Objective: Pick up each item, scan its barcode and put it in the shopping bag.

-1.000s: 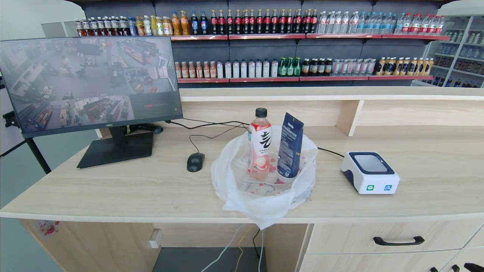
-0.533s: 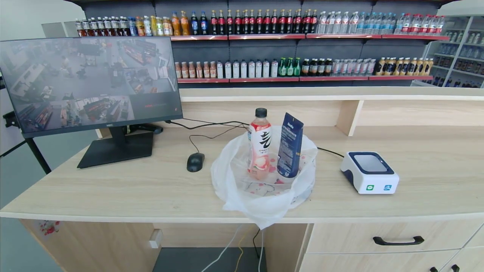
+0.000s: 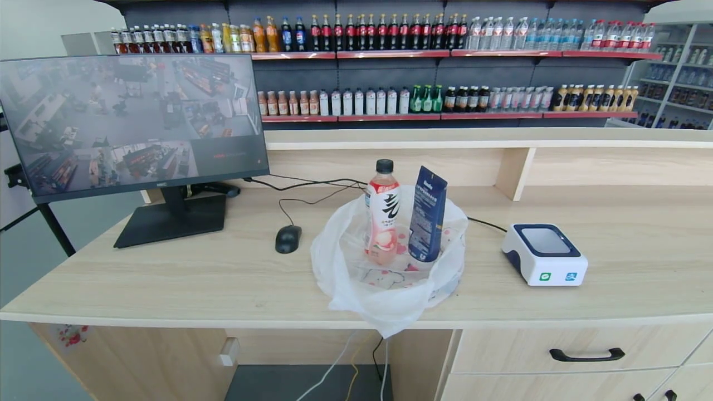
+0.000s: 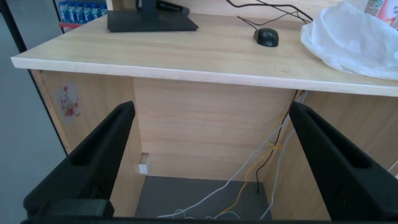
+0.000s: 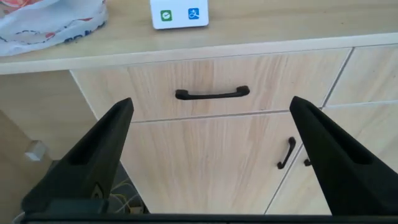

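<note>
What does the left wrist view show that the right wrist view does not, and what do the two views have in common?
Left wrist view: the mouse, the monitor stand, cables hanging under the counter, and the open left gripper.
Right wrist view: the scanner, a drawer handle, a door handle, and the open right gripper.
Both: the white bag lying on the wooden counter, with each gripper held low in front of the counter's face.

I made out no legible print; only a green icon [image 3: 545, 276] beside a blue icon [image 3: 571, 276] on the front of the scanner [image 3: 544, 245].
</note>
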You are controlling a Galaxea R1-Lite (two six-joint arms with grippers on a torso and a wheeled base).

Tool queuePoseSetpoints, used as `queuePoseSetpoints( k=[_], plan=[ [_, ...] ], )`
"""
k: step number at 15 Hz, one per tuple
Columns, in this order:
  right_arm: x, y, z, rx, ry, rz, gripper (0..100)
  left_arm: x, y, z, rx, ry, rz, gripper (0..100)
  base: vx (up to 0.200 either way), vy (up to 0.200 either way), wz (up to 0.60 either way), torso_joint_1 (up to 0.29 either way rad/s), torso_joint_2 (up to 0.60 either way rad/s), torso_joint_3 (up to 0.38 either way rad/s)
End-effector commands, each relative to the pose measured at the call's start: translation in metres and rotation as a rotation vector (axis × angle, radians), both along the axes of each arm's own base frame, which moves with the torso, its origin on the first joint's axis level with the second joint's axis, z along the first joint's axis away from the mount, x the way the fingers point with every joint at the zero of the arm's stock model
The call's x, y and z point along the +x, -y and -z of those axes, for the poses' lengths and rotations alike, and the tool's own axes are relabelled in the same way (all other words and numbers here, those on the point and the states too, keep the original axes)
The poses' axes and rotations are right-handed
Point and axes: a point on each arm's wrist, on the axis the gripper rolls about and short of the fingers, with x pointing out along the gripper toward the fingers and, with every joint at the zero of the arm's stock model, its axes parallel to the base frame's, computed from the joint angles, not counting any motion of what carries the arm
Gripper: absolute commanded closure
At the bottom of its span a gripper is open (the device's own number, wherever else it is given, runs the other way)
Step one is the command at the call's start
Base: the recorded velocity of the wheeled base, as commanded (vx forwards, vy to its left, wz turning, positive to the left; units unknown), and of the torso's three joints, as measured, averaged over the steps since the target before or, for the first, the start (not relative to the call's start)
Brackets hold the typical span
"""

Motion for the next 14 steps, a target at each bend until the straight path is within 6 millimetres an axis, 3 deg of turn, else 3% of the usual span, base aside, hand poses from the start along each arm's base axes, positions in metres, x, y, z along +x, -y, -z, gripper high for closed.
queuePoseSetpoints(
  k=[1,4,10,14],
  plan=[
    [-0.0007,-0.0002,0.0019,-0.006,0.006,0.0,0,0.0,0.0,0.0,-0.002,0.0,0.0,0,0.0,0.0,0.0,0.0,0.0,0.0],
    [-0.0009,0.0022,0.0015,-0.009,0.01,-0.152,0,0.0,0.0,0.0,-0.004,0.0,0.0,0,-0.2,0.0,0.0,0.007,0.01,0.004],
    [-0.0009,0.0023,0.0015,0.011,0.01,-0.15,0,0.0,0.0,0.0,-0.002,0.0,0.0,0,-0.2,0.0,0.0,0.003,0.0,0.002],
    [-0.0008,0.0023,0.002,0.005,0.008,-0.149,0,0.0,0.0,0.0,-0.001,0.0,0.0,0,0.0,0.0,0.0,0.0,0.0,0.0]
  ],
)
